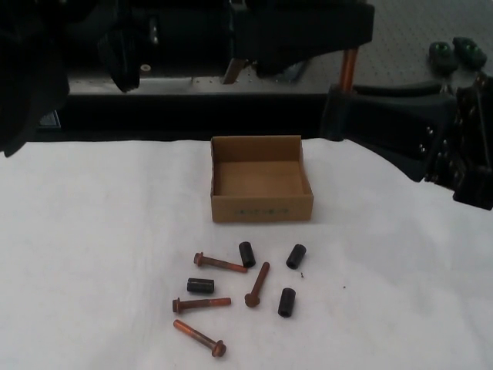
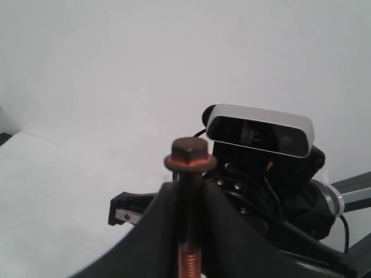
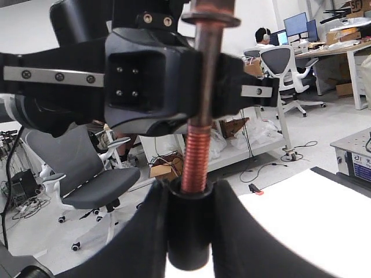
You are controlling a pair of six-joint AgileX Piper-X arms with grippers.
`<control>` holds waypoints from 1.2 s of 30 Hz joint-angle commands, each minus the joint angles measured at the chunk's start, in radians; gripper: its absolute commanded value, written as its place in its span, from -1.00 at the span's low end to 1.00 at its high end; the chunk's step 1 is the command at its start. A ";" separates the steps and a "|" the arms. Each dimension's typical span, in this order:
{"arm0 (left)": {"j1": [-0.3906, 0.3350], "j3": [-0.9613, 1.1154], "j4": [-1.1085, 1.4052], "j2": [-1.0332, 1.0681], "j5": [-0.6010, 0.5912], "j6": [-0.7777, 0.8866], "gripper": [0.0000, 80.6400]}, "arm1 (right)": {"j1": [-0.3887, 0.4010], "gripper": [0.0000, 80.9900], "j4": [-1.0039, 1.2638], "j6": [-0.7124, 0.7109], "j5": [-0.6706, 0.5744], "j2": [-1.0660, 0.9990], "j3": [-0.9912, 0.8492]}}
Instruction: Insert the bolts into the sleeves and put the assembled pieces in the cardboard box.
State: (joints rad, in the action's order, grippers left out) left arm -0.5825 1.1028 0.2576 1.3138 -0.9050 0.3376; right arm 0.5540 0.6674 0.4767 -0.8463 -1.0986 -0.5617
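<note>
1. Copper-coloured hex-head bolt. It is held in the air between the left fingers, which are clamped shut on the plain shank just under the flanged head. The head stands clear of the fingertips. In the right wrist view the threaded end points into item 2.

2. Short black cylindrical sleeve. It is gripped between the right fingers, which are closed against its sides. Its open mouth faces the bolt. The tip of the bolt's thread sits inside the mouth and most of the shank is outside.

3. Open-topped brown cardboard box. It stands at the centre of the high view on the white tabletop.

4. Four loose copper-coloured bolts. They lie flat in the lower centre of the high view, below the box and well apart from it. The uppermost has its tip just beside a sleeve.

5. Four loose black sleeves. They lie scattered among those bolts in the lower centre of the high view.

6. Silver-fronted camera. In the left wrist view it is mounted on the black arm beyond the held bolt.
</note>
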 commanded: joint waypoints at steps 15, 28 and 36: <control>0.000 0.005 -0.147 -0.004 -0.081 -0.009 -0.83 | -0.023 -0.93 0.103 0.001 0.060 0.002 -0.015; 0.000 0.005 -0.127 -0.004 -0.067 -0.012 -0.09 | -0.023 -0.93 0.103 0.001 0.053 0.002 -0.015; 0.000 0.005 0.018 -0.004 -0.015 -0.017 -0.09 | -0.023 -0.93 0.101 -0.033 -0.030 0.002 -0.015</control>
State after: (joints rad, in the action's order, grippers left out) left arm -0.5785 1.1060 0.2028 1.3133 -0.9414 0.3332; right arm 0.5366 0.7528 0.4714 -0.8284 -1.1057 -0.5618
